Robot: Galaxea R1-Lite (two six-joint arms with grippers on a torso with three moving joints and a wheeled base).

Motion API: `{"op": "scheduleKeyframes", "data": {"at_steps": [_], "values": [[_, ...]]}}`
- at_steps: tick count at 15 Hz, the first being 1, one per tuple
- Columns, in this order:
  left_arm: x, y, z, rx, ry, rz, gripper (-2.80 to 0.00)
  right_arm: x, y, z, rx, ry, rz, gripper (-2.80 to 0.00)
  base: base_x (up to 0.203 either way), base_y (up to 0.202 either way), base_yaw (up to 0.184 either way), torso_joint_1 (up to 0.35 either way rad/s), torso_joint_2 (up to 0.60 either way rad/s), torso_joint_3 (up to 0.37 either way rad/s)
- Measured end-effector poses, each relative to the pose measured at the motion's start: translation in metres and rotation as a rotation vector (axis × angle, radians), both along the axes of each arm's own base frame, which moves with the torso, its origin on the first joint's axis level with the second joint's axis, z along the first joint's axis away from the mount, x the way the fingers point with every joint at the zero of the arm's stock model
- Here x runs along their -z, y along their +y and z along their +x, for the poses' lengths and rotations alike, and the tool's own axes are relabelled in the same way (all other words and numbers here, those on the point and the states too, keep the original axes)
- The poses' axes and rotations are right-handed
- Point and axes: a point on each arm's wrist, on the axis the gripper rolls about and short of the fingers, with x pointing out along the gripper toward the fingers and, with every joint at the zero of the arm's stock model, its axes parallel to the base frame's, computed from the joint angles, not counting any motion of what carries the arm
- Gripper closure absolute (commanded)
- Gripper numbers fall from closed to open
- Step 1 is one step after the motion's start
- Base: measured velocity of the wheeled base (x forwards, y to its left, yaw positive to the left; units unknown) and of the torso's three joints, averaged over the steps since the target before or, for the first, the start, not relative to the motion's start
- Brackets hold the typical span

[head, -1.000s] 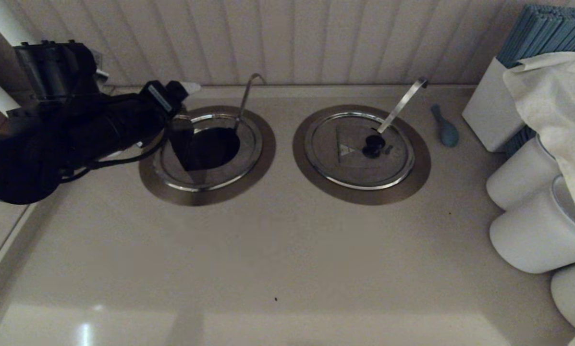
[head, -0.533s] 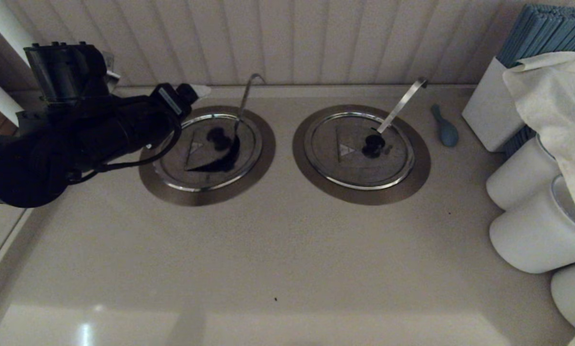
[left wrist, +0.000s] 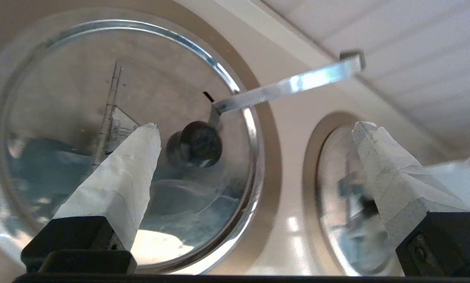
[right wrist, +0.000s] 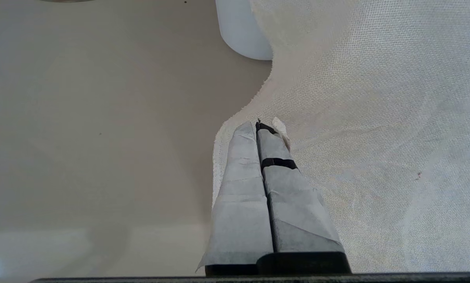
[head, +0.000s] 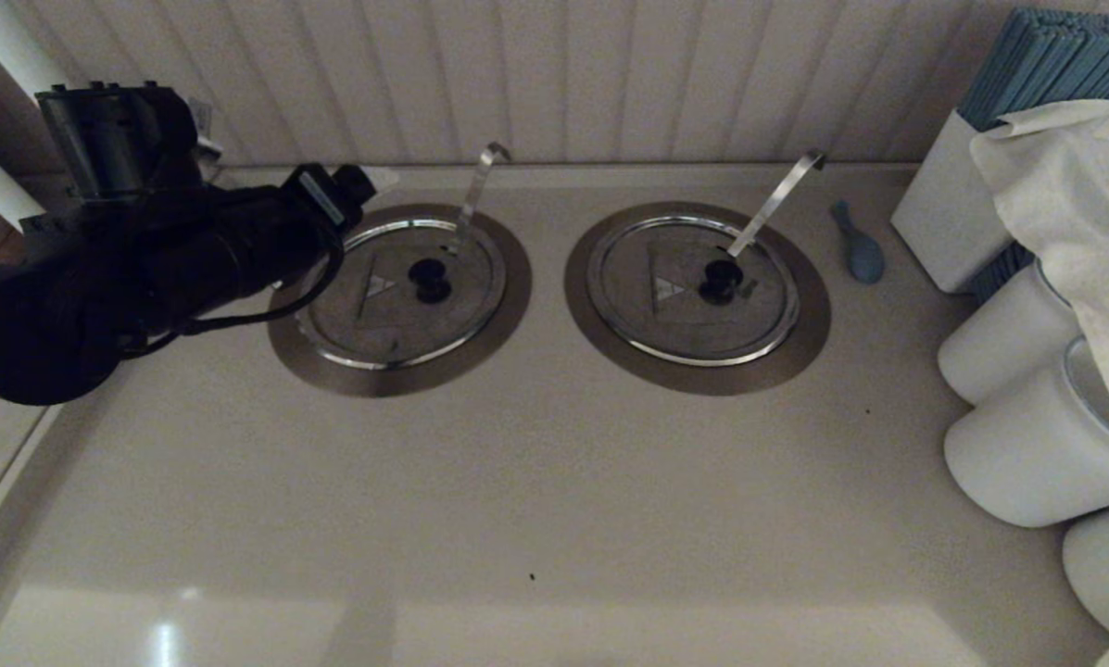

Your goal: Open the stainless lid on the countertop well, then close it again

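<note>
Beige countertop (head: 535, 482) backed by a ribbed wall panel (head: 610, 74), carrying two round wells side by side. The countertop well (head: 295, 347) on the robot's left is ringed by a wide brown-grey collar and a shiny steel rim; the stainless lid (head: 396, 310) lies flat and closed within that rim, its small triangle mark beside the black knob (head: 429, 278) at centre, and the ladle rod (head: 472, 195) rises through the lid just behind the knob, leaning toward the wall with a hooked tip. The twin well (head: 610, 357) to its right is likewise covered by the twin lid (head: 684, 320), from which a flat ladle handle (head: 776, 199) slants up. Along the right edge stand white cylindrical containers (head: 1027, 454), a white box of blue sticks (head: 943, 218), a draped white cloth (head: 1073, 204), and – on the counter between the twin well and the box – a small blue-grey object (head: 857, 245). The left gripper (left wrist: 254, 125) hovers above the far-left rim of the countertop well, clear of the lid, its taped fingers (left wrist: 121, 184) spread wide with nothing between them. The right gripper (right wrist: 264, 127) – out of the head view – sits over the cloth's edge, fingers pressed together and empty.
</note>
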Motion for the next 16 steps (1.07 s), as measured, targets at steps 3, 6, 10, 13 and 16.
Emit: {"op": "scheduleKeyframes", "data": {"at_steps": [3, 6, 10, 13, 16], "values": [[0.001, 0.0, -0.003, 0.01, -0.032, 0.139, -2.8, 0.0, 0.0, 0.0, 0.0, 0.0, 0.0, 0.0, 0.0, 0.0, 0.0, 0.0, 0.0, 0.0], [0.002, -0.002, -0.006, 0.021, -0.069, 0.277, -2.8, 0.0, 0.0, 0.0, 0.0, 0.0, 0.0, 0.0, 0.0, 0.0, 0.0, 0.0, 0.0, 0.0], [0.007, 0.0, -0.017, 0.034, -0.097, 0.46, -2.8, 0.0, 0.0, 0.0, 0.0, 0.001, 0.0, 0.0, 0.0, 0.0, 0.0, 0.0, 0.0, 0.0], [0.002, 0.005, -0.035, 0.075, -0.071, 0.507, 0.0, 0.0, 0.0, 0.0, -0.001, 0.0, 0.0, 0.0, 0.0, 0.0, 0.0, 0.0, 0.0, 0.0], [-0.013, 0.009, -0.059, 0.109, -0.085, 0.524, 0.0, 0.0, 0.0, 0.0, 0.0, 0.0, 0.0, 0.0, 0.0, 0.0, 0.0, 0.0, 0.0, 0.0]]}}
